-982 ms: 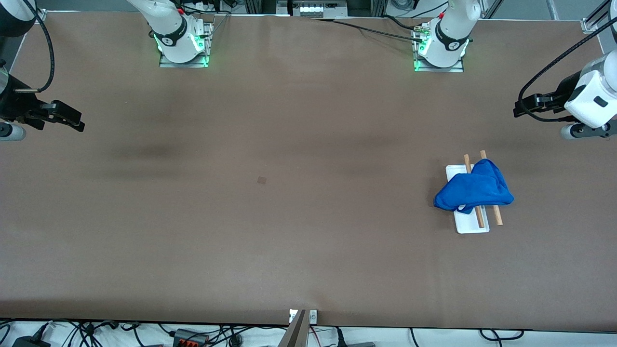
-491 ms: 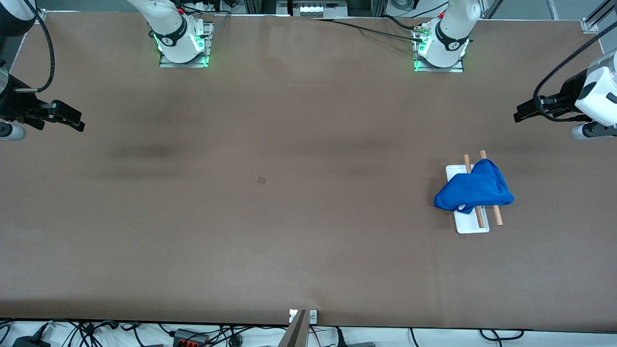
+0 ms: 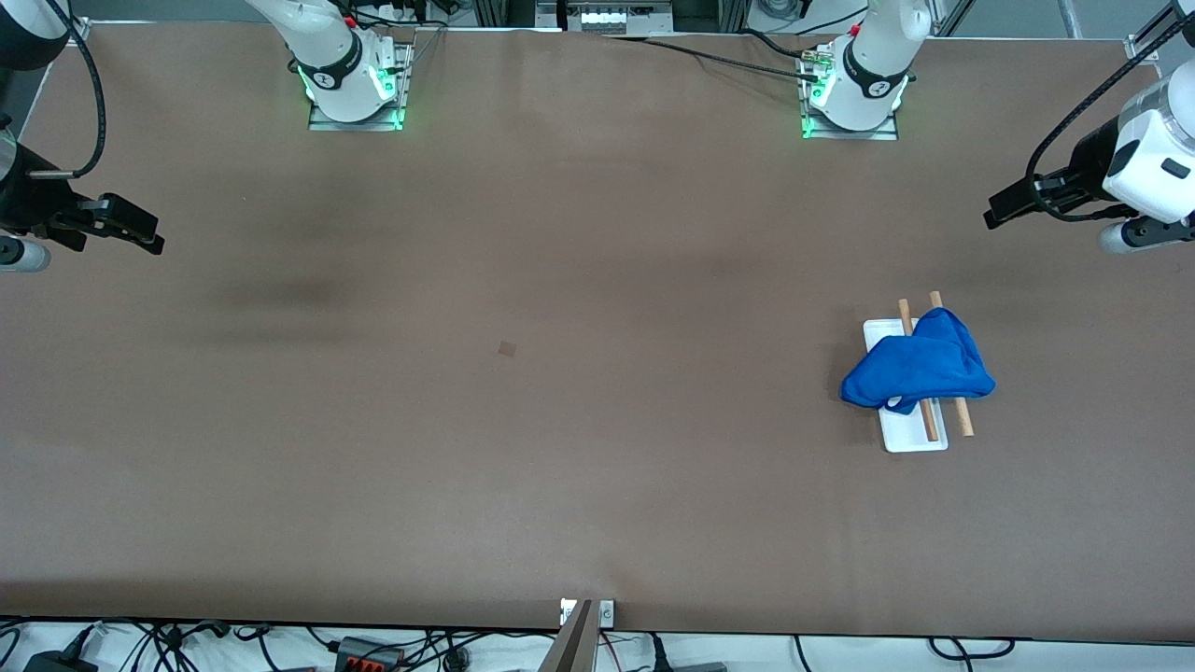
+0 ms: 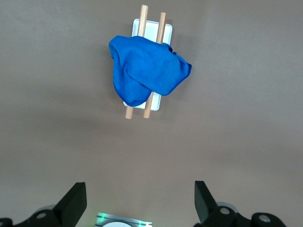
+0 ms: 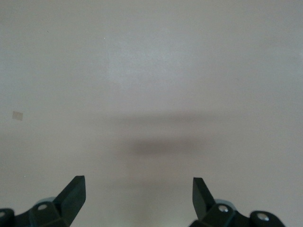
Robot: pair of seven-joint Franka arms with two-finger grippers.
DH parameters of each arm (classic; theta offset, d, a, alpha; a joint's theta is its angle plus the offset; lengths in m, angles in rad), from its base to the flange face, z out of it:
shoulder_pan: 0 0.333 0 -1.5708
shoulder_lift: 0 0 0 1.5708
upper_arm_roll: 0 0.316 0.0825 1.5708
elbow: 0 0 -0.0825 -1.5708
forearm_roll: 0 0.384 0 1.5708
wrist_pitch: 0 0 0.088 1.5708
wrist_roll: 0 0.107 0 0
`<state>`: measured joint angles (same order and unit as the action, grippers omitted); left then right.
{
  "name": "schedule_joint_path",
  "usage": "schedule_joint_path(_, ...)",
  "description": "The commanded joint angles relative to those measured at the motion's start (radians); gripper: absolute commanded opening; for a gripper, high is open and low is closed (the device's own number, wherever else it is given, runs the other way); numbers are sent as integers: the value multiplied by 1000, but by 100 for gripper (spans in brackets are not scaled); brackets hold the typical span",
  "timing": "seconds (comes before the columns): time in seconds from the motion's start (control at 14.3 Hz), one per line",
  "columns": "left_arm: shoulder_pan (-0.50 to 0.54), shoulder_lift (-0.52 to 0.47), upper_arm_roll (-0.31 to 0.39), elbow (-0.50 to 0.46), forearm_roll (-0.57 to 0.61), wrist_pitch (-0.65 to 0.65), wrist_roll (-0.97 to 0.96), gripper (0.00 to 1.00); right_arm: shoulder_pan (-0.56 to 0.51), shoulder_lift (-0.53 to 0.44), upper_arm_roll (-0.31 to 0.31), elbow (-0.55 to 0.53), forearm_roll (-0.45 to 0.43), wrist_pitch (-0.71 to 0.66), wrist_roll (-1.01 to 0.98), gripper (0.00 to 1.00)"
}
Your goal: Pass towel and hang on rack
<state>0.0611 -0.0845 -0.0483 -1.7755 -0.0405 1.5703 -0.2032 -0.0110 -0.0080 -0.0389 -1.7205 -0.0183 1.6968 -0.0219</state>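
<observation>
Towel already draped on the rack, both arms pulled back and empty.

Nearest the front camera stands 1 rack (image 3: 913, 439), its white base on the table toward the left arm's end, its 2 wooden rods running roughly 12 to 6 o'clock on the front view's face. 1 blue towel (image 3: 920, 371) lies bunched across both rods, spilling over the base edge at about 9 o'clock. Farther off, the left gripper (image 3: 1004, 207) hangs over bare table at about 1 o'clock from the rack, fingers spread wide with nothing between them; it is by far the nearer of the 2 arms. The right gripper (image 3: 140, 233) waits at the right arm's end of the table, fingers likewise apart and empty. By my reading the hanging is done.
</observation>
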Motion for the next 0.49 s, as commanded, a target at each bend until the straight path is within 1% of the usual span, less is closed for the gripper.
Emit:
schedule_joint_path(0.0,-29,-24,21,-24,21,4,12,100,-7,-23,8,-17,0,-6,-18,100)
schedule_joint_path(0.42,-30,-21,21,-22,19,-1,16,100,-6,-23,8,-17,0,-5,-18,100)
